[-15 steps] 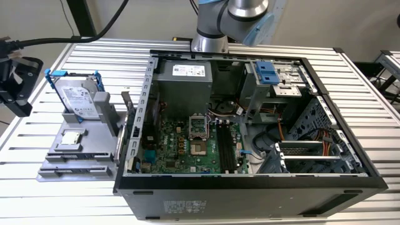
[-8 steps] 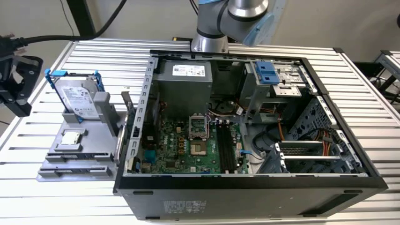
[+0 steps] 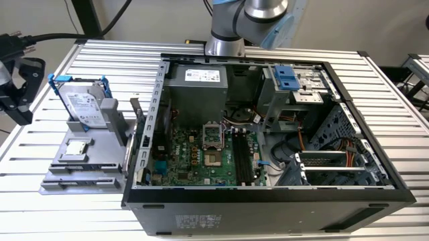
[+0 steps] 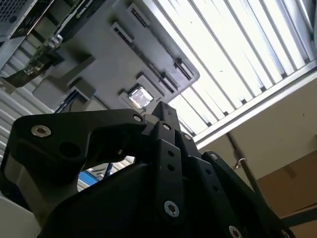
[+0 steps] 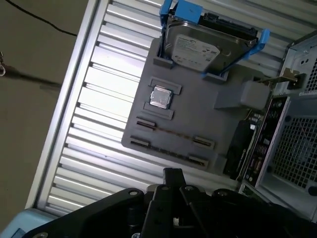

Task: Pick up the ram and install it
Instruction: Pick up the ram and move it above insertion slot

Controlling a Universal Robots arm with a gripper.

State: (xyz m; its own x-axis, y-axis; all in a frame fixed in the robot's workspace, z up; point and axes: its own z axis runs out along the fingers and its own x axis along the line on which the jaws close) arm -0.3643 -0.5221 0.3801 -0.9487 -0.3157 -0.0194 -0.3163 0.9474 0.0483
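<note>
The black gripper (image 5: pixel 172 172) is hanging above the ribbed aluminium worktop (image 5: pixel 99 99), close to the flat grey plastic tray (image 5: pixel 198 114), with its fingers pressing together. The ram (image 5: pixel 171 133), a long narrow circuit-board stick seen edge-on, is standing between two slot holders at the tray's nearest edge, apart from the fingers. Further along the tray a small square silver processor chip (image 5: pixel 160 97) is lying flat. At the tray's far end a silver hard drive in a blue bracket (image 5: pixel 198 47) is leaning. Beside the tray an open black computer case (image 3: pixel 268 201) is lying on its side.

The black hand (image 3: pixel 20 108) hangs pointing downward. The grey-and-blue arm (image 3: pixel 246 20) stands upright, well apart from it.
</note>
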